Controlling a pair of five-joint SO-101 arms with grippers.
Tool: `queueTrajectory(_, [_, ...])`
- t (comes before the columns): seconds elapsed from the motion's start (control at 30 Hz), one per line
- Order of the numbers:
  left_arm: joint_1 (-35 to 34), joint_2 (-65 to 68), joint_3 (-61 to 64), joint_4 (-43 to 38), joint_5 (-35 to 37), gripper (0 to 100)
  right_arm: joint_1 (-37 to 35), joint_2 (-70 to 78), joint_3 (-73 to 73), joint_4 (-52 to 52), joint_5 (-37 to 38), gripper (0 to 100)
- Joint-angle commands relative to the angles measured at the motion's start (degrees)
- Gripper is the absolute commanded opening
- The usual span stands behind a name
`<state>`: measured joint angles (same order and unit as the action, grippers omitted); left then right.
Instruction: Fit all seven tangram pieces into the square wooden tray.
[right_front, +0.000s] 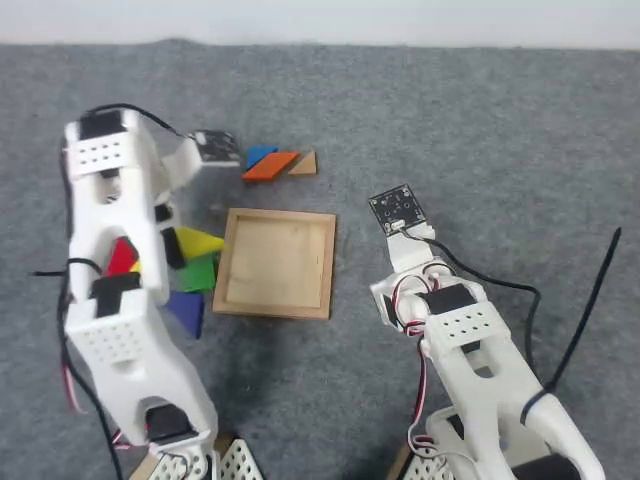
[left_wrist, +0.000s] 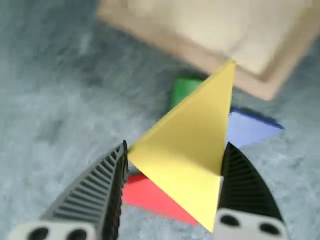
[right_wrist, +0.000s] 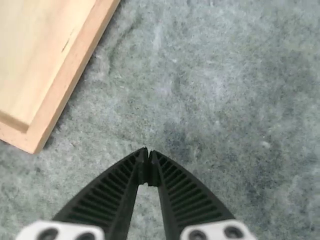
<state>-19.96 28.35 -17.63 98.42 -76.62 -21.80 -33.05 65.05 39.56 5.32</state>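
Carpet (right_front: 480, 150) rings tray (right_front: 270, 309); left gripper (left_wrist: 177, 146) pinches yellow triangle (left_wrist: 200, 115).

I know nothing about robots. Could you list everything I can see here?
square wooden tray: one, pale wood, mid-mat between the arms.
yellow triangular tangram piece: one, yellow, gripped in the left tool, left of the tray.
green tangram piece: one, green, on the mat just left of the tray.
dark blue triangular piece: one, dark blue, by the tray's near left corner.
red triangular piece: one, red, partly under the left arm.
light blue piece, orange parallelogram, tan triangle: one each, in a row beyond the tray.
grey felt mat: one, grey, under everything.
left tool: one, black, shut on the yellow piece.
right tool: one, black, shut on nothing, over the mat beside a tray corner.
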Motion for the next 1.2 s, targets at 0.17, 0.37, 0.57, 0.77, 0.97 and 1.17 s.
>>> queueTrajectory(0.17, [13.0, -14.5, 15.3, 0.1, -11.4, 1, 1.4, -3.5, -0.8, -0.5, 0.6, 0.7])
queueTrajectory(0.37, [20.1, -15.6, 22.7, -10.8, -3.6, 1, 7.1, -11.8, -0.7, 4.1, 0.3, 0.7])
queueTrajectory(0.57, [25.1, -15.6, 26.2, -21.5, 3.3, 1, 11.2, -17.7, 1.4, 4.0, -3.8, 0.8])
queueTrajectory(0.77, [25.8, -15.5, 26.2, -24.4, 3.5, 1, 11.5, -21.7, 3.7, 3.6, -4.1, 0.8])
queueTrajectory(0.97, [25.4, -15.5, 26.5, -23.7, 3.5, 1, 11.5, -24.9, 5.2, 4.0, -4.1, 0.8])
queueTrajectory(1.17, [25.6, -15.3, 27.6, -22.3, 3.5, 1, 11.2, -27.3, 6.7, 3.7, -4.1, 0.8])
